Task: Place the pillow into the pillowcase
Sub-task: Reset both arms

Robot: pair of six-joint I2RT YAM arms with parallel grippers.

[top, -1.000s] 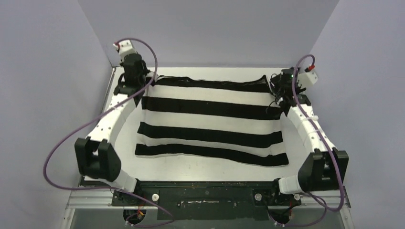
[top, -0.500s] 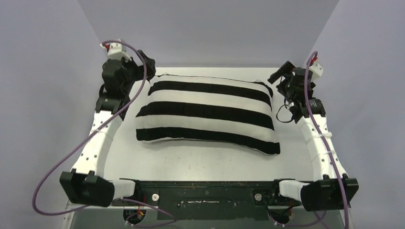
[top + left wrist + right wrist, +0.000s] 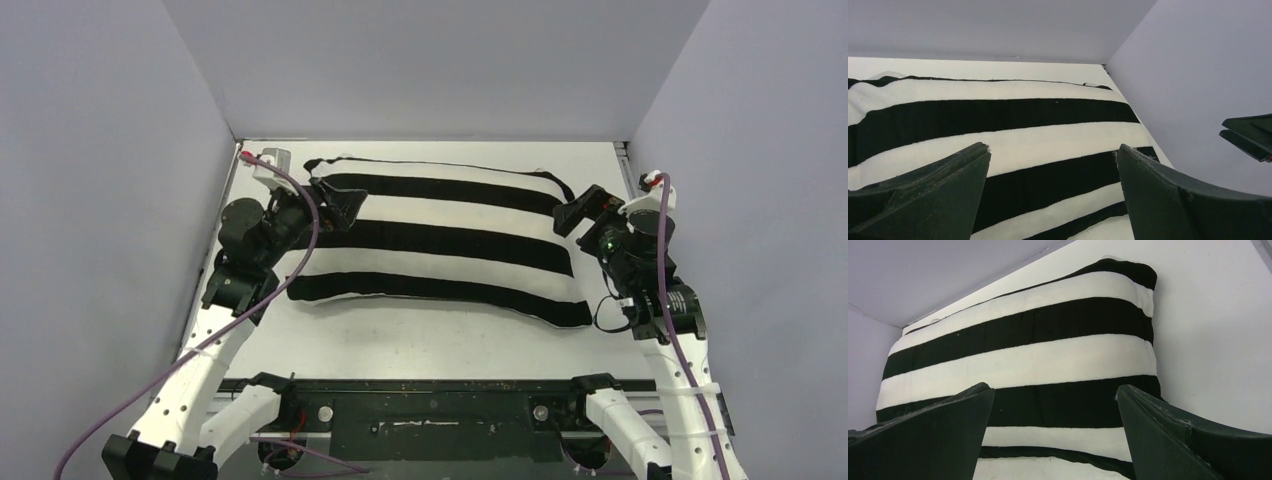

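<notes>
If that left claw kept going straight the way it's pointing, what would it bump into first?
Most likely the far wall, near the back right corner: the open left gripper aims about level, above the striped pillowcase's plump top, though depth is unclear.

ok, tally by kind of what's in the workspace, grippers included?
pillowcase, black-and-white striped, stuffed plump: 1
grippers, both open and holding nothing: 2 (left gripper, right gripper)
pillow showing bare: 0
total: 3
</notes>
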